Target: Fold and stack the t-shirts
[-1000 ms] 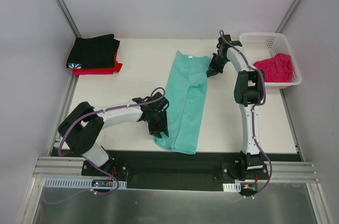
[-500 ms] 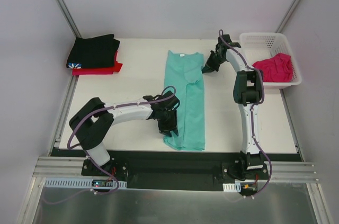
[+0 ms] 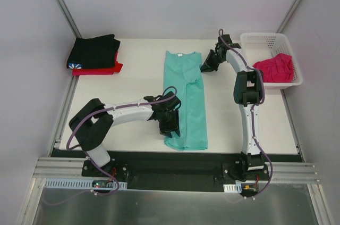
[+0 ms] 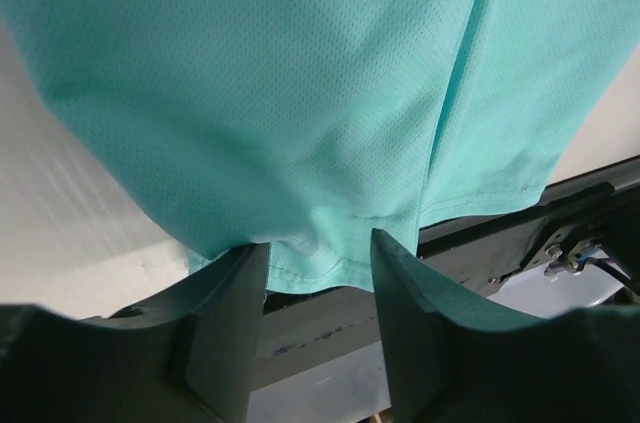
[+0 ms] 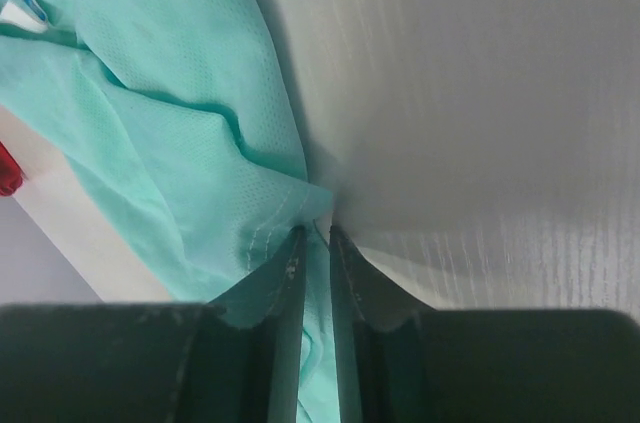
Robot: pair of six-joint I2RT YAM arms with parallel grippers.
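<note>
Teal-green t-shirt lies folded lengthwise, slightly rumpled.

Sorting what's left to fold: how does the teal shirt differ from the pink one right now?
The teal t-shirt lies as a long folded strip on the table; the pink t-shirt is crumpled in the white basket. Both grippers are at the teal one, left and right; neither is near the pink one. Both are plain cloth.
</note>
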